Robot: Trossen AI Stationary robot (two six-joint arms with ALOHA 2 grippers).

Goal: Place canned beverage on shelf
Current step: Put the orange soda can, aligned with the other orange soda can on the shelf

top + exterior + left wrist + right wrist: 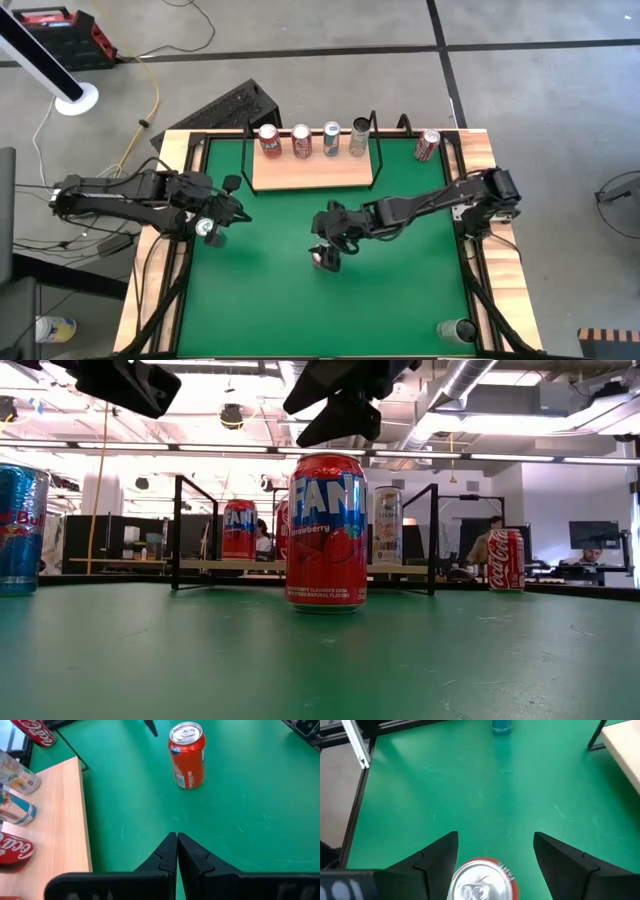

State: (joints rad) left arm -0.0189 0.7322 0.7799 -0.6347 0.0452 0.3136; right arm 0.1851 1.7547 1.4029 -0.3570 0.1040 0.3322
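A red Fanta can (327, 532) stands upright on the green table top, near its middle; in the right wrist view only its silver lid (480, 885) shows. My right gripper (495, 837) hangs open just above it (328, 255), one finger on either side of the lid, touching nothing. The shelf (312, 172), a light-wood board with black rod ends, lies at the far edge with several cans standing along its far side. My left gripper (176, 840) is shut and empty at the table's left (238, 213), pointing toward the Fanta can (187, 755).
A Coca-Cola can (427, 145) (506, 560) stands on the table right of the shelf. A blue Red Bull can (20, 530) stands toward the table's left (501, 725). Black rails and wooden edges (480, 290) frame the table. Bare green lies between the Fanta can and the shelf.
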